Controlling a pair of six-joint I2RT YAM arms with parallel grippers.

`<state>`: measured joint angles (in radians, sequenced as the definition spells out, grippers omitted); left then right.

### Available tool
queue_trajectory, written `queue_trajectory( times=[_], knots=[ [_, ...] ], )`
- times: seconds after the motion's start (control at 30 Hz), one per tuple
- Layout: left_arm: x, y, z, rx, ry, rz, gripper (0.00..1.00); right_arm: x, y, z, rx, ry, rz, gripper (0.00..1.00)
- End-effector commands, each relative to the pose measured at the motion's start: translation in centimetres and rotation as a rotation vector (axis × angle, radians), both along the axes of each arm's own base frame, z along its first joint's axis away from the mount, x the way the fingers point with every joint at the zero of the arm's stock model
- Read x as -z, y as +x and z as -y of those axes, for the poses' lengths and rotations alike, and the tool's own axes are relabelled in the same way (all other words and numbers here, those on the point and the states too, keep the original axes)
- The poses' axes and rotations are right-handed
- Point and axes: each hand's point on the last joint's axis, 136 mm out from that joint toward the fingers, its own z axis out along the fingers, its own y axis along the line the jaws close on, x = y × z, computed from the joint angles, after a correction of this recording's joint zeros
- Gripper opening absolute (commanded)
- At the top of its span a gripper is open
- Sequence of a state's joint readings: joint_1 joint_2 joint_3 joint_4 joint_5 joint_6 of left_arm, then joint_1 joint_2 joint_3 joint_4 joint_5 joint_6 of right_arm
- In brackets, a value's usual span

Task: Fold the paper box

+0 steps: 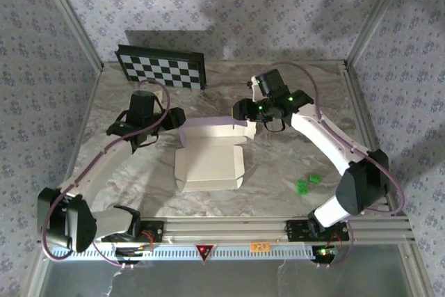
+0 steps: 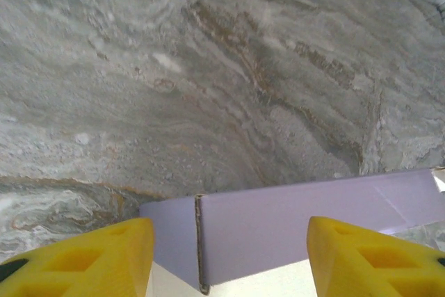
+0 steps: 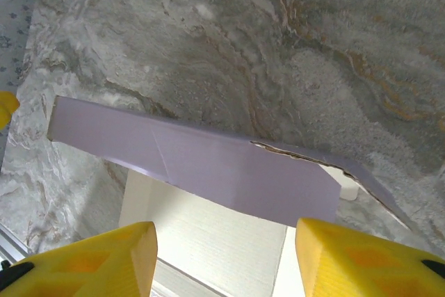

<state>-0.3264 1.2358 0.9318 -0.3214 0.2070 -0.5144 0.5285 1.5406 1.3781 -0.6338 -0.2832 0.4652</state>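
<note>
**A:** While that back wall stands up, how much of the paper box is actually folded?

**B:** Only part, I'd judge. It sits mid-table. Its lavender far wall is raised and a short side piece is turned in at the left corner. The big pale panel lies flat, pointing toward the arm bases.

**A:** And the grippers?

**B:** The left gripper is at the wall's left end and the right gripper is at its right end. In the wrist views the left fingers and the right fingers are spread apart, with cardboard in the gap. They pinch nothing.

**A:** So what's left?

**B:** Probably raising the side walls, tucking the flaps, then closing the flat panel over as a lid.

**A:** Anything in the way?

**B:** Not really. A checkerboard panel leans at the far left, well apart from the box. Two small green pieces lie on the table beside the right arm, also clear of it. The arms themselves crowd the wall's two ends.
</note>
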Motion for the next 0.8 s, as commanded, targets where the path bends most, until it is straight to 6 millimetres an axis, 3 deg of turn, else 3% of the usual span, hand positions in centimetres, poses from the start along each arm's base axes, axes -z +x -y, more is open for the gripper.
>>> queue_trajectory(
  times=[0.0,0.17,0.33,0.5,0.77],
  knots=[
    [0.5,-0.6,1.7,0.114,-0.067,-0.064,0.58,0.9,-0.5,-1.3,-0.011,0.008,-0.078,0.57],
    [1.8,-0.4,2.3,0.155,-0.115,-0.112,0.53,2.1,-0.1,-2.1,0.0,0.018,-0.124,0.57],
    [3.2,-0.5,1.7,0.138,-0.104,-0.14,0.5,3.6,0.1,-1.9,0.03,-0.008,-0.16,0.58],
    [4.5,-0.7,1.4,0.126,-0.104,-0.183,0.47,4.7,-0.2,-2.9,0.028,0.052,-0.21,0.58],
    [5.3,-0.9,1.7,0.14,-0.121,-0.212,0.44,3.9,0.4,-5.0,0.075,0.266,-0.202,0.55]
  ],
)
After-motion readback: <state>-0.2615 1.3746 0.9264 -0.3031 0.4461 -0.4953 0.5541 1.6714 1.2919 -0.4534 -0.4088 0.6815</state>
